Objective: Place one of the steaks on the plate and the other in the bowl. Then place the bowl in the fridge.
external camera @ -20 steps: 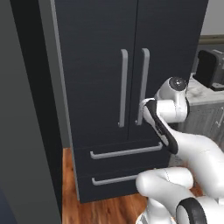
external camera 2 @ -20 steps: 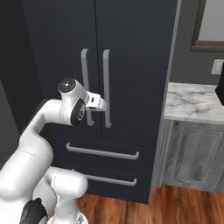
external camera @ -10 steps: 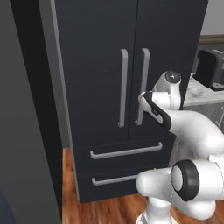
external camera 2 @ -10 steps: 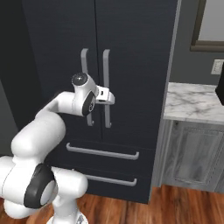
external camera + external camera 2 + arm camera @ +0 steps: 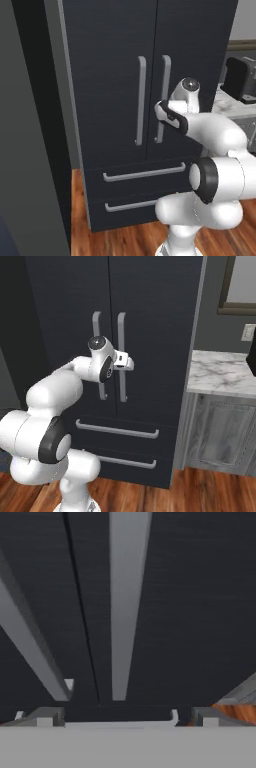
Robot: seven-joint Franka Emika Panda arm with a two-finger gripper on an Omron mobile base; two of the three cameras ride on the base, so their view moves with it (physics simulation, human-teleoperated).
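Gripper (image 5: 128, 363), jaws spread wide and empty, hovers at the closed black fridge (image 5: 115, 65) right door handle (image 5: 162, 97); misaligned closure risks fingers glancing off the bar, leaving the door shut.

No legible text anywhere

counter: white-grey marble top (image 5: 220, 373), right of the tall black unit
cabinet: grey wood door (image 5: 220, 433) under the marble
floor: reddish wood planks (image 5: 130, 240)
appliance: dark boxy item (image 5: 240, 80) on the counter
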